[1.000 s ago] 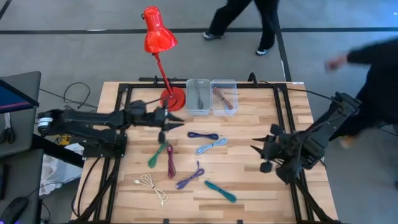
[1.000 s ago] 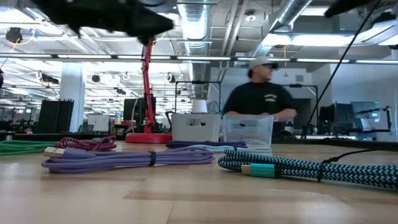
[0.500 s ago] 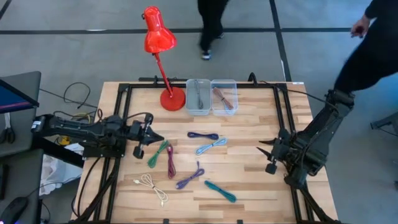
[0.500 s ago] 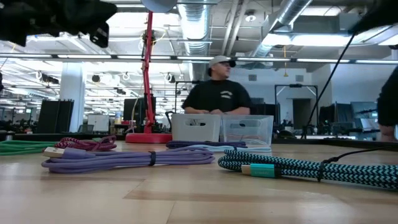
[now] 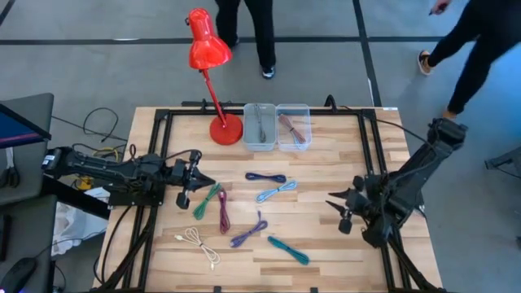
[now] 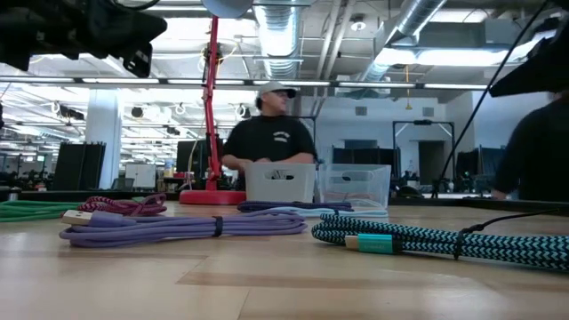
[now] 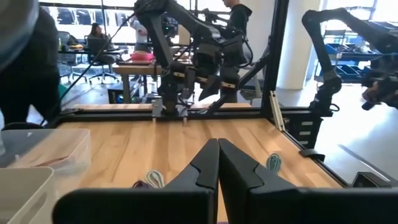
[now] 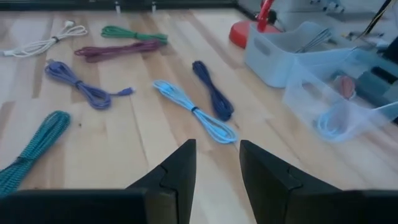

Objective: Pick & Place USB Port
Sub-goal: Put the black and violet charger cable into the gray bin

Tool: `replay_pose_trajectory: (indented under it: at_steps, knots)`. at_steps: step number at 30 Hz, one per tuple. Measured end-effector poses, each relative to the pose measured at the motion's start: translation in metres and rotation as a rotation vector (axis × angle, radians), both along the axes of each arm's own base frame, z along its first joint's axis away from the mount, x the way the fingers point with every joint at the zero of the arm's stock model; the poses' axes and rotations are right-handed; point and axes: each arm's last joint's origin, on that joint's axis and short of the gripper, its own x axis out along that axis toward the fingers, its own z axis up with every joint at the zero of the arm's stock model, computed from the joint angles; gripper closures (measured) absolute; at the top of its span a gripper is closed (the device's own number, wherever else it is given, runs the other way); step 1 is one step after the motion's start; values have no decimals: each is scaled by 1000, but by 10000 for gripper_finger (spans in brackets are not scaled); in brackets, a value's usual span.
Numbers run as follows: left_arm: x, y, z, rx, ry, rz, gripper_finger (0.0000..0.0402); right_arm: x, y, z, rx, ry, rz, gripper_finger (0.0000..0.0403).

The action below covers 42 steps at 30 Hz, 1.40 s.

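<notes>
The left gripper [image 5: 198, 177] was raised at the left edge of the wooden slat table [image 5: 326, 236], its two dark fingers pressed flat together with nothing between them (confirmed in its own wrist view). The right gripper [image 5: 334, 204] hovered over the right half of the table, jaws standing apart and empty, aimed toward the cables.

Seven bundled USB cables lay loose on the boards: a green coiled cable [image 5: 205, 201] and a maroon coiled cable [image 5: 223, 211] just beside the left gripper; a white coiled cable [image 5: 198, 244] nearer the front edge; a purple coiled cable [image 5: 248, 232] lying clearly apart from a teal braided cable [image 5: 288, 250]; a navy coiled cable [image 5: 265, 177] and a light-blue coiled cable [image 5: 276, 191] mid-table. Two clear plastic bins [image 5: 277, 125] stood at the far edge, beside the base of a red desk lamp [image 5: 207, 49], each already holding some cable.

Handling judgement: bundles looked light, soft and floppy; loose ends would likely trail and snag neighbours. Best grip seemed across the tied middle of a bundle, where the strands are held together (the plug ends are hard and probably slippery). The light-blue cable lay nearest the right gripper's line of sight.

People walked beyond the table.
</notes>
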Motion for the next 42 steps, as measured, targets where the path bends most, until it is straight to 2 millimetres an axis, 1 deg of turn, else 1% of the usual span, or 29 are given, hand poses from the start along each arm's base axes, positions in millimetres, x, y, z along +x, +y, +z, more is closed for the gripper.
replay_pose_trajectory:
  at_steps: [4,7,11,14,16,20,26,29,33,38,42]
  knots:
    - [0,0,0,0,0,10,391,14,0,2,61,52,46,287]
    - [0,1,0,0,0,27,390,29,0,5,84,65,98,287]
    - [0,1,0,1,0,31,390,53,-2,6,32,88,217,287]
    - [0,1,0,1,1,31,390,72,-5,1,-15,101,287,287]
    - [0,1,0,0,1,31,390,84,-5,-3,-12,96,353,287]
    - [0,1,0,-1,1,31,389,102,0,-10,67,62,503,287]
    - [0,1,0,-2,1,31,389,122,14,-13,135,103,624,287]
    - [0,1,0,-2,1,31,389,130,18,-12,111,156,601,293]
    - [0,1,0,-2,1,30,389,135,14,-11,10,240,495,307]
    - [0,1,0,-2,1,30,389,129,-2,-6,-80,310,375,322]
    - [0,1,0,-2,2,30,389,123,-18,2,-100,326,251,329]
